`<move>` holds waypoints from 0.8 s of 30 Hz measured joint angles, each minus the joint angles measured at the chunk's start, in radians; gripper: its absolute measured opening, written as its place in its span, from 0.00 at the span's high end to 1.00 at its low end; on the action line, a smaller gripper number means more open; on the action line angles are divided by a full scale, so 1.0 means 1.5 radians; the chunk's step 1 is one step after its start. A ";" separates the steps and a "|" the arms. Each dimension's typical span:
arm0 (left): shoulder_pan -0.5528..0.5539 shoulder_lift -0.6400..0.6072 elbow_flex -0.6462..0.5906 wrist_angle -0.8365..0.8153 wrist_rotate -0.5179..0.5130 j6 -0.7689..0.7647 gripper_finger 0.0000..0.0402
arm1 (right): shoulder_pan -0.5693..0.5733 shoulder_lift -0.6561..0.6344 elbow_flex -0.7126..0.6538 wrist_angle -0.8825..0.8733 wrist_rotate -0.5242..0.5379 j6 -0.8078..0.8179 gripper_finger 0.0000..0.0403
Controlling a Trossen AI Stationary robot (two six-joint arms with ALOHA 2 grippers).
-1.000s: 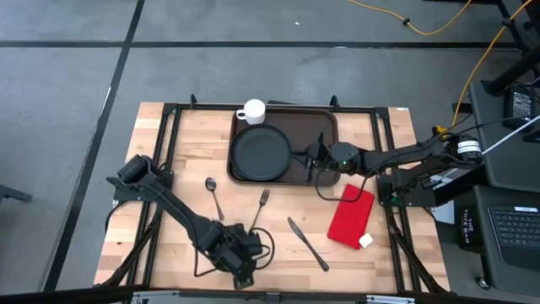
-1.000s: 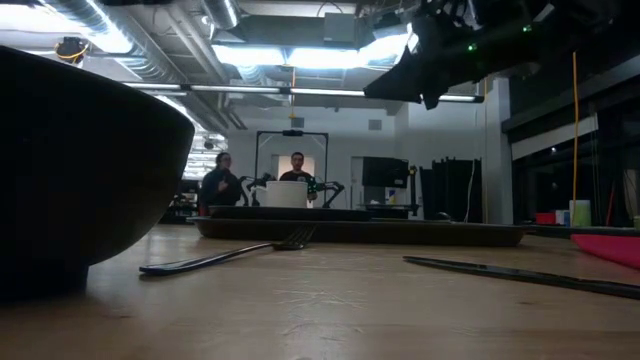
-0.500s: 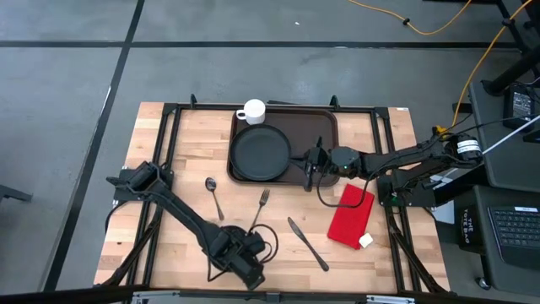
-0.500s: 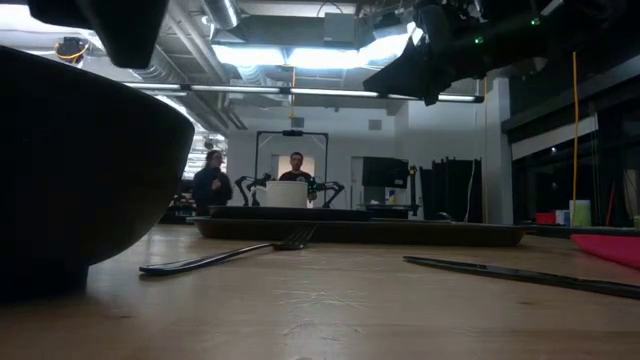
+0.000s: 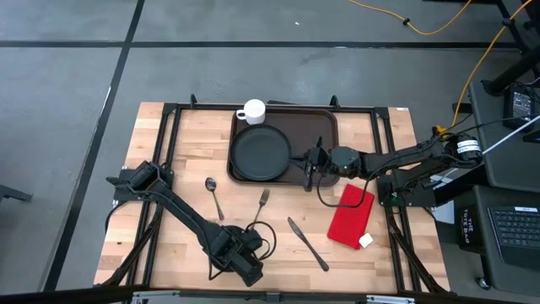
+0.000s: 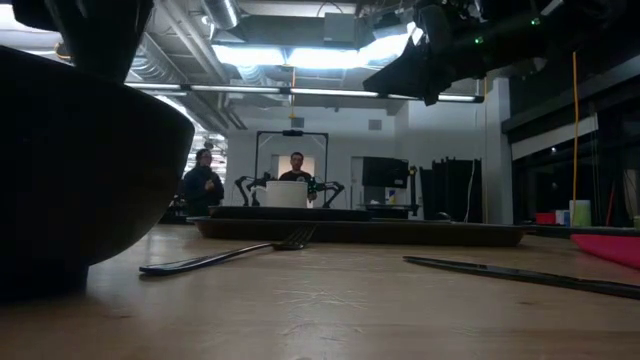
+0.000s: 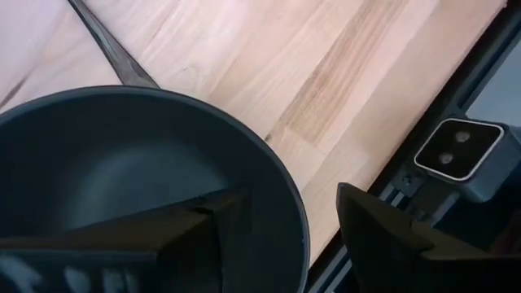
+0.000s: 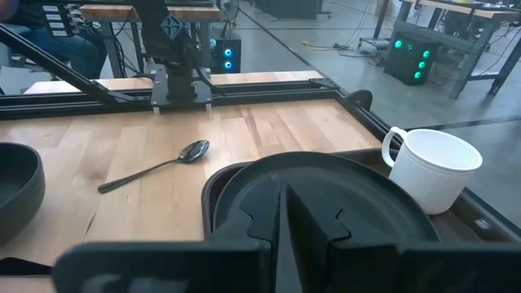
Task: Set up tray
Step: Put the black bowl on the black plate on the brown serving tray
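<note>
The dark brown tray [image 5: 325, 127] lies at the table's far middle, with a round black plate [image 5: 260, 154] on it and a white cup [image 5: 252, 111] at its far left corner. A dark bowl [image 7: 122, 155] stands at the table's near edge. My left gripper [image 7: 291, 195] is open above it, pointing down: one finger [image 7: 163, 236] stands inside the bowl and the other [image 7: 383, 236] outside its rim [image 7: 277, 175]. I see no touch. My right gripper [image 5: 307, 169] hovers shut over the tray's near right part, beside the plate.
On the wood between bowl and tray lie a spoon [image 5: 213, 194], a fork [image 5: 260, 207] and a knife [image 5: 308, 245]. A red napkin [image 5: 350, 215] lies to the right. The low view shows the bowl [image 6: 80, 170] large at left and people in the room beyond.
My left gripper has come down onto the bowl at the near edge, rolling about its own axis as it sank. It now shows at the top left of the low view. The fingers have stayed open.
</note>
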 joint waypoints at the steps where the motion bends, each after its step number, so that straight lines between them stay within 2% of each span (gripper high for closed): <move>1: 0.000 0.003 0.000 0.000 0.000 -0.001 0.58 | 0.000 0.000 0.000 0.000 0.000 0.000 0.93; 15: -0.006 0.023 -0.001 0.001 0.007 0.000 0.58 | 0.000 0.000 0.000 -0.001 0.000 0.000 0.93; 20: -0.006 0.048 -0.001 0.002 0.070 0.001 0.58 | 0.000 0.000 0.000 -0.001 0.000 0.000 0.93; 24: -0.006 0.056 -0.002 0.001 0.087 0.001 0.58 | 0.000 0.000 0.000 -0.001 0.000 0.000 0.93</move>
